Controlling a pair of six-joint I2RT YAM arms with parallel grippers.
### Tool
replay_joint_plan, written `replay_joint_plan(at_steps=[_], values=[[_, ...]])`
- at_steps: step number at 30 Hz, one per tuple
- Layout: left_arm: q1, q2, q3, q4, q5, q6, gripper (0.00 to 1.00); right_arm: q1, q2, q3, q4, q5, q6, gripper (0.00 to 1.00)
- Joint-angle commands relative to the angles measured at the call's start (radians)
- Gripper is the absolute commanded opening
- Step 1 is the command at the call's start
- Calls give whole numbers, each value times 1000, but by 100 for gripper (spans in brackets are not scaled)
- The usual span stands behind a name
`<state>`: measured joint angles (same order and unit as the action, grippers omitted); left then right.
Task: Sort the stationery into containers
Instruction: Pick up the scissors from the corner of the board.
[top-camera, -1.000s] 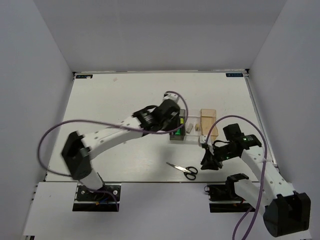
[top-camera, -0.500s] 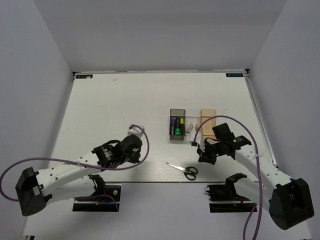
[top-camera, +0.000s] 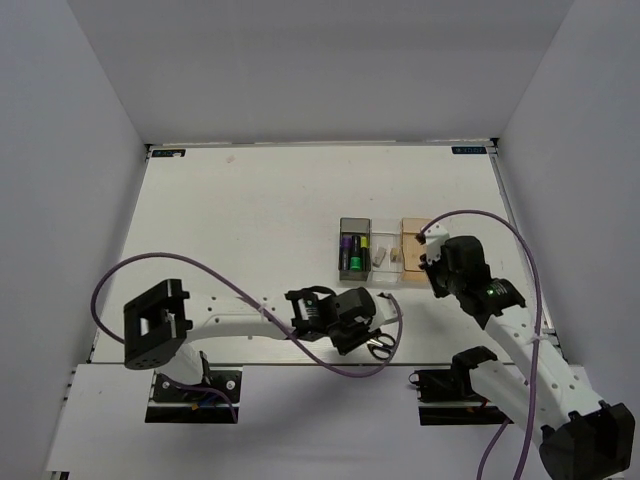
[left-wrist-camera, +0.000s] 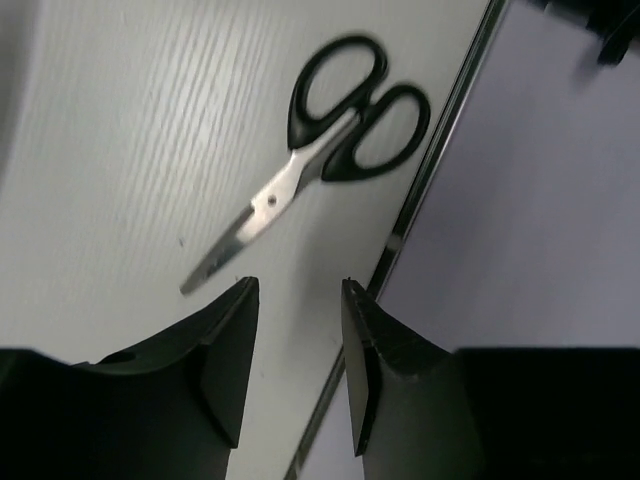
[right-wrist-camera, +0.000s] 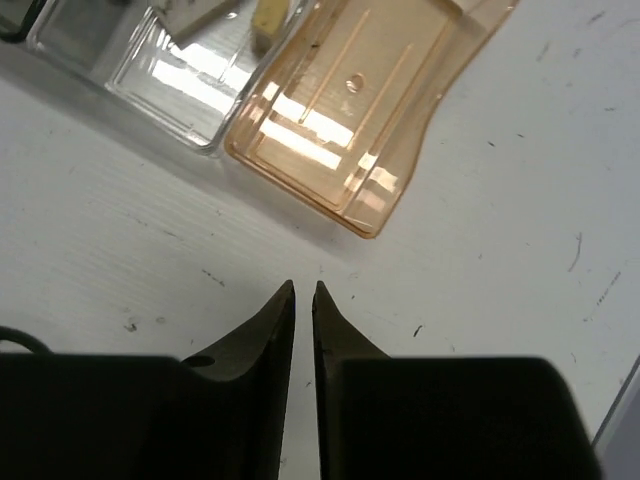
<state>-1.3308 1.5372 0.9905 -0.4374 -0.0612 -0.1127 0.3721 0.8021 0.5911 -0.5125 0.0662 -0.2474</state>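
The black-handled scissors (left-wrist-camera: 320, 160) lie flat near the table's front edge, also in the top view (top-camera: 380, 346). My left gripper (left-wrist-camera: 297, 285) is open and empty just above and short of the blade tips; in the top view it (top-camera: 362, 332) is beside the scissors. The dark grey bin (top-camera: 342, 262) holds the three highlighters (top-camera: 355, 252). The clear bin (right-wrist-camera: 150, 75) holds two beige erasers (right-wrist-camera: 268, 15). The tan-orange bin (right-wrist-camera: 350, 110) is empty. My right gripper (right-wrist-camera: 303, 288) is shut and empty over bare table near that bin's corner.
The table's dark front edge strip (left-wrist-camera: 440, 150) runs close beside the scissors' handles, with the lower white board beyond it. White walls enclose the table on three sides. The right arm's purple cable (top-camera: 470, 215) arcs above the bins.
My left arm has swung from the bins, back to the left front, then right to the scissors. My right gripper has moved from the front up to the tan-orange bin.
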Motion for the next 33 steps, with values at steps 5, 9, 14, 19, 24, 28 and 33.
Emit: replay_joint_plan(at_steps=[5, 9, 14, 19, 24, 28, 33], values=[[44, 167, 214, 108, 170, 133, 56, -53, -96, 12, 62, 78, 68, 17], [62, 241, 293, 106, 238, 120, 56, -67, -106, 12, 63, 78, 71, 17], [65, 336, 344, 109, 264, 120, 56, -81, -130, 12, 66, 80, 76, 17], [70, 396, 382, 111, 262, 77, 56, -85, -139, 9, 69, 95, 73, 17], [87, 426, 373, 126, 262, 67, 56, -84, -142, 7, 72, 98, 71, 17], [96, 443, 361, 132, 251, 65, 56, -87, -142, 7, 68, 95, 74, 17], [107, 452, 346, 131, 250, 67, 56, -85, -142, 7, 63, 83, 73, 17]])
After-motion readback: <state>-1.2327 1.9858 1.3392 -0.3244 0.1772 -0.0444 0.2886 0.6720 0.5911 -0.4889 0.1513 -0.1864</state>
